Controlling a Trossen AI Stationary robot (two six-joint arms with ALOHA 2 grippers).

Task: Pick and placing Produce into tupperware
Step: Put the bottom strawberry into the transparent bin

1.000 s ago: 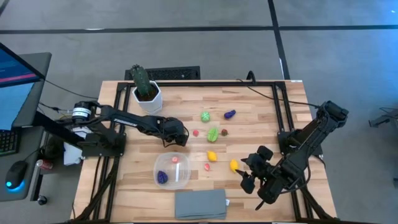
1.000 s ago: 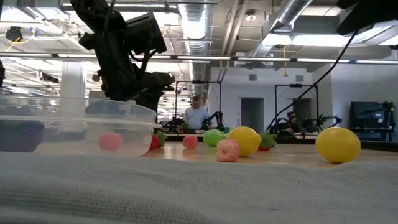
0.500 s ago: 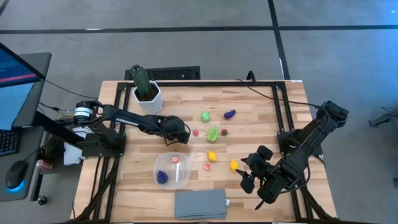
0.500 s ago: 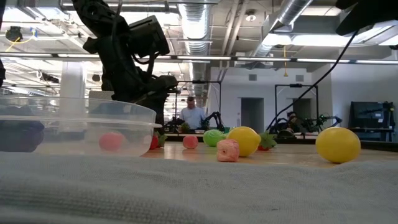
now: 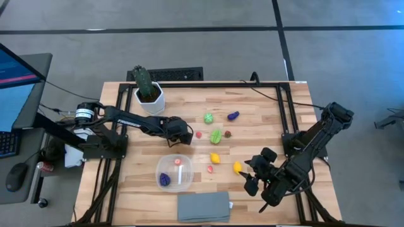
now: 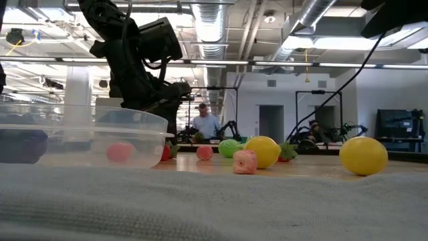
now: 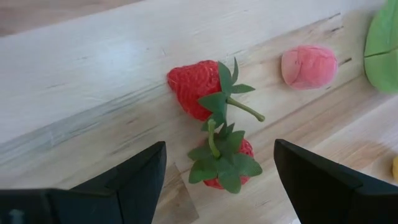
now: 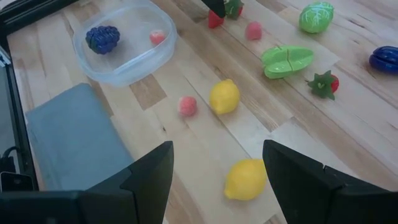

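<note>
The clear tupperware (image 5: pixel 175 172) sits on the wooden table and holds a purple piece (image 5: pixel 165 180) and a pink piece (image 5: pixel 178 161). My left gripper (image 5: pixel 180 137) is open and tilted down just above two red strawberries (image 7: pixel 198 92) that lie on the table between its fingers, with a pink piece (image 7: pixel 309 66) beyond them. More produce lies to the right: green pieces (image 5: pixel 216 135), a purple one (image 5: pixel 233 115) and two yellow ones (image 5: pixel 215 157). My right gripper (image 5: pixel 250 177) hangs open above the near right of the table, beside a yellow lemon (image 8: pixel 245 179).
A cactus in a white pot (image 5: pixel 149 96) stands at the far left. A folded grey cloth (image 5: pixel 203 207) lies at the near edge, just below the tupperware. A black frame rail (image 5: pixel 287 113) runs along the table's sides.
</note>
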